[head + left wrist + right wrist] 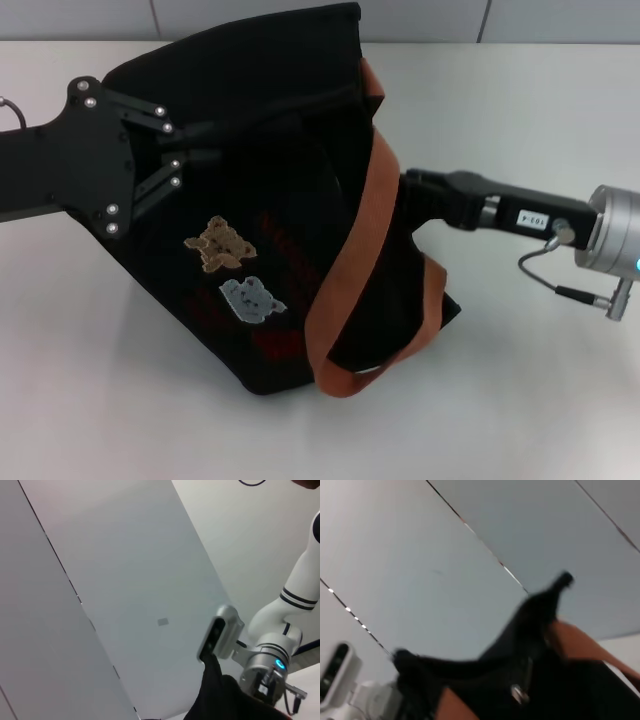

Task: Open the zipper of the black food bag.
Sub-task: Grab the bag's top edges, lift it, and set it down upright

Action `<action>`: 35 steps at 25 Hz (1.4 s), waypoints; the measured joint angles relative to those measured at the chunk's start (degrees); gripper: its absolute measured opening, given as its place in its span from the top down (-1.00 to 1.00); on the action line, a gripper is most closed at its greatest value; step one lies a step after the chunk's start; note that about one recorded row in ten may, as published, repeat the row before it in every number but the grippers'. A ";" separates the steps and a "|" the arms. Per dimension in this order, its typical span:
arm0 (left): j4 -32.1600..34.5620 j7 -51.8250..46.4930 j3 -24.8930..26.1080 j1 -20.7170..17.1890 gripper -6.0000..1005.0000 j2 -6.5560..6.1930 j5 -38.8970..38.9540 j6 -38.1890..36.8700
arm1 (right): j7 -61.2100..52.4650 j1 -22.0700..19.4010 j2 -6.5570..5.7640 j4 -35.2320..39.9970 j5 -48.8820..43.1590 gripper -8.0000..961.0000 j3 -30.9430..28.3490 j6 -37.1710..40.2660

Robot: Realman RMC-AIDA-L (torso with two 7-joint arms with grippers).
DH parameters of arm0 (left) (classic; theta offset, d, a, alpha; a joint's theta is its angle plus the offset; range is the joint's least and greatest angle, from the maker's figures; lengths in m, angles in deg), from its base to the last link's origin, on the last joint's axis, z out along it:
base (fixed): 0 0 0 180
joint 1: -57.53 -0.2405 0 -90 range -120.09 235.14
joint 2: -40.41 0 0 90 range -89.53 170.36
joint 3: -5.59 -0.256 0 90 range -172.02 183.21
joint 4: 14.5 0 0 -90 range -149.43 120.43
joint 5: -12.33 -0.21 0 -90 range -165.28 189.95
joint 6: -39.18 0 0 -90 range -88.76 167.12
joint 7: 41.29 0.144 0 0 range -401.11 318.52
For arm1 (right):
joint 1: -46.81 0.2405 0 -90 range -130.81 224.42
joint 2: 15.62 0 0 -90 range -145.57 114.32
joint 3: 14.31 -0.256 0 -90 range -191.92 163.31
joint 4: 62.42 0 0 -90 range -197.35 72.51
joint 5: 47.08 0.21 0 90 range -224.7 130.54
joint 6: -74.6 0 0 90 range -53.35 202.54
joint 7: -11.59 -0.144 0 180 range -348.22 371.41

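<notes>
Bag: the black food bag [280, 230] is seen lying tipped on the white desk [540, 380], near the middle and reaching toward the far edge; two bear patches, one brown [220, 243] and one pale grey [251, 298], face upward beside red lettering.
Straps: a wide orange-brown strap [360, 250] is draped across the bag and loops down toward the near edge of the desk.
Zipper: the zipper [520, 692] is shown in the right wrist view as a small silvery pull against dark fabric; whether it is undone cannot be told.
Left gripper: the left gripper [185, 150] is pressed against the bag's upper left side, its dark fingers closed onto a fold of the black fabric.
Right gripper: the right gripper [410, 195] is met by the bag's right side, beside the strap; its fingertips are hidden, so their state cannot be told.
</notes>
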 joint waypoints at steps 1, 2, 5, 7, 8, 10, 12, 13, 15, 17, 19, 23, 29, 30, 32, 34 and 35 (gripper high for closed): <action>0.00 0.00 0.00 0.00 0.84 0.00 0.00 0.00 | 0.00 0.00 0.00 0.00 0.00 0.55 0.00 0.00; -0.13 0.00 -0.12 0.32 0.84 0.03 -0.06 0.05 | 0.00 0.09 0.00 0.10 1.11 0.55 -0.01 0.45; -0.23 0.00 -0.15 0.52 0.84 0.05 -0.09 0.05 | 0.00 0.89 -0.03 0.55 3.21 0.55 -0.01 0.73; -0.24 0.00 -0.15 0.58 0.84 0.06 -0.12 0.05 | 0.00 1.17 -0.06 0.81 3.37 0.55 -0.01 0.74; -0.26 0.00 -0.15 0.60 0.84 0.06 -0.14 0.05 | -0.11 1.52 -0.06 0.99 3.37 0.55 0.00 0.75; -0.50 0.00 -0.15 0.63 0.84 0.08 -0.18 0.05 | -0.84 2.68 -0.06 1.37 3.39 0.55 0.22 0.51; -0.63 0.00 -0.15 0.64 0.84 0.09 -0.19 0.05 | -1.10 3.06 -0.06 1.50 3.40 0.55 0.34 0.34; -0.98 0.00 -0.14 0.67 0.84 0.08 -0.21 0.04 | -1.40 3.74 -0.06 1.66 3.41 0.55 0.50 0.16; -1.28 0.13 -0.16 0.71 0.84 0.08 -0.24 0.04 | -1.50 3.99 -0.06 1.69 3.41 0.54 0.52 0.15; -1.44 0.30 -0.26 0.73 0.84 0.08 -0.27 0.03 | -1.91 4.49 -0.06 1.69 3.43 0.54 0.50 0.07; -1.64 0.53 -0.50 0.74 0.84 0.05 -0.28 0.03 | -2.24 4.92 -0.06 1.69 3.44 0.53 0.52 -0.27; -1.67 0.58 -0.65 0.75 0.84 0.03 -0.32 -0.04 | -2.72 5.58 -0.05 1.58 3.38 0.53 0.70 -1.56; -1.67 0.61 -0.68 0.74 0.84 0.06 -0.34 -0.04 | -3.63 5.95 0.01 1.38 3.05 0.54 1.17 -1.68; -1.66 0.61 -0.68 0.74 0.84 0.07 -0.34 -0.03 | -3.68 5.73 0.02 1.41 3.02 0.54 1.45 -1.28; -1.66 0.62 -0.68 0.74 0.83 0.08 -0.34 -0.02 | -3.68 5.65 0.02 1.41 3.01 0.62 1.57 -1.06; -1.66 0.62 -0.67 0.74 0.83 0.08 -0.34 -0.01 | -3.68 5.45 0.03 1.40 2.93 0.69 1.68 -0.42; -1.66 0.63 -0.55 0.74 0.83 0.08 -0.34 0.02 | -3.68 5.13 0.03 1.47 2.89 0.73 1.68 0.08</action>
